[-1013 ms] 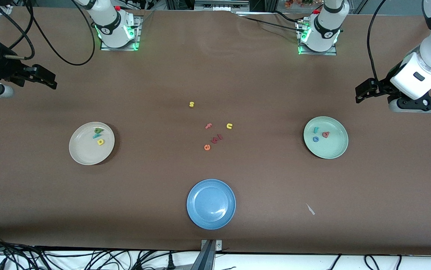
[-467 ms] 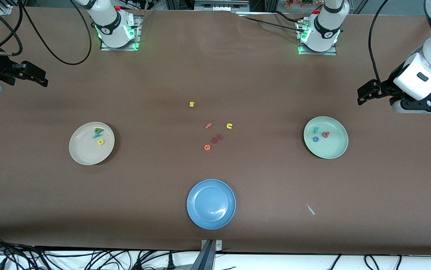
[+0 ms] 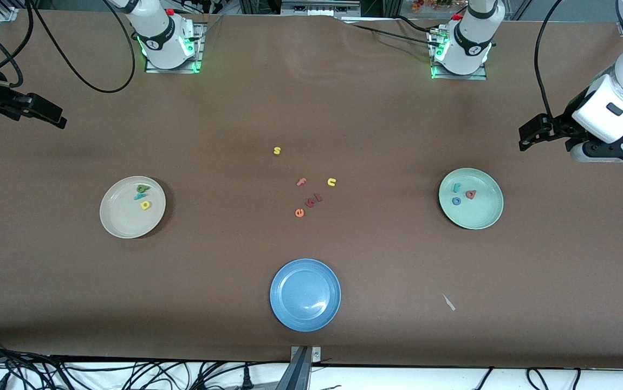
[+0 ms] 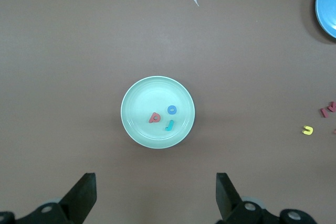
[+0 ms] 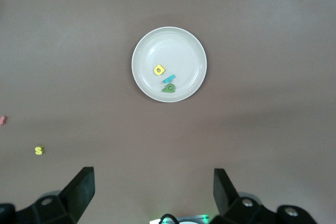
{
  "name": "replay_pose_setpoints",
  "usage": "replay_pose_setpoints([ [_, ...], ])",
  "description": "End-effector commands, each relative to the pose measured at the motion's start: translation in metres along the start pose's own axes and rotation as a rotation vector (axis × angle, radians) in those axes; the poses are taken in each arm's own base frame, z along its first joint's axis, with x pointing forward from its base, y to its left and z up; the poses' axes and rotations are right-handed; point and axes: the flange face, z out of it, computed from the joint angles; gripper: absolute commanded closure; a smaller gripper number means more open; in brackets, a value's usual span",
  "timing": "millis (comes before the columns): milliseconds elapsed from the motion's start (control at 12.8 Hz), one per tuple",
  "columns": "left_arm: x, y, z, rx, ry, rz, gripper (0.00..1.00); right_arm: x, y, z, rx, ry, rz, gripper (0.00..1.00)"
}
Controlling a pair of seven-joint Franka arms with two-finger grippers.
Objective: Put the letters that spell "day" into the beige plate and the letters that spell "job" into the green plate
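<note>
We see our left gripper (image 4: 153, 198) and right gripper (image 5: 152, 192) both released, high over bare table; "day" letters (image 3: 142, 196) lie in the beige plate (image 3: 122, 222), "job" letters (image 3: 463, 194) in the green plate (image 3: 479, 219)

Three plates: one beige plate (image 3: 122, 222), one green plate (image 3: 482, 216), one blue plate (image 3: 305, 295). Twelve toy letters: three in beige, three in green, six loose.
</note>
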Motion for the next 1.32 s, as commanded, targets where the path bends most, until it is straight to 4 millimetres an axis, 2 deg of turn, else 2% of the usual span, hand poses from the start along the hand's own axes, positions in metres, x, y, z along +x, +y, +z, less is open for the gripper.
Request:
replay_pose_setpoints([
  [0, -0.0096, 0.0035, -0.0078, -0.01, -0.019, -0.003, 0.0, 0.0023, 0.0058, -0.0039, 0.014, 0.006, -0.051, 0.0],
  [234, -0.0083, 0.0045, -0.0113, -0.011, -0.01, 0.001, 0.0, 0.003, 0.0119, -0.0038, 0.012, 0.006, -0.047, 0.0],
  [545, -0.0084, 0.0062, -0.0128, -0.012, -0.007, 0.004, 0.0, 0.0072, 0.0061, 0.0034, 0.007, -0.007, -0.054, 0.0],
  [1246, -0.0082, 0.0079, -0.0119, -0.011, -0.008, 0.007, 0.0, 0.0089, 0.0072, 0.0034, 0.003, 0.001, -0.058, 0.0],
])
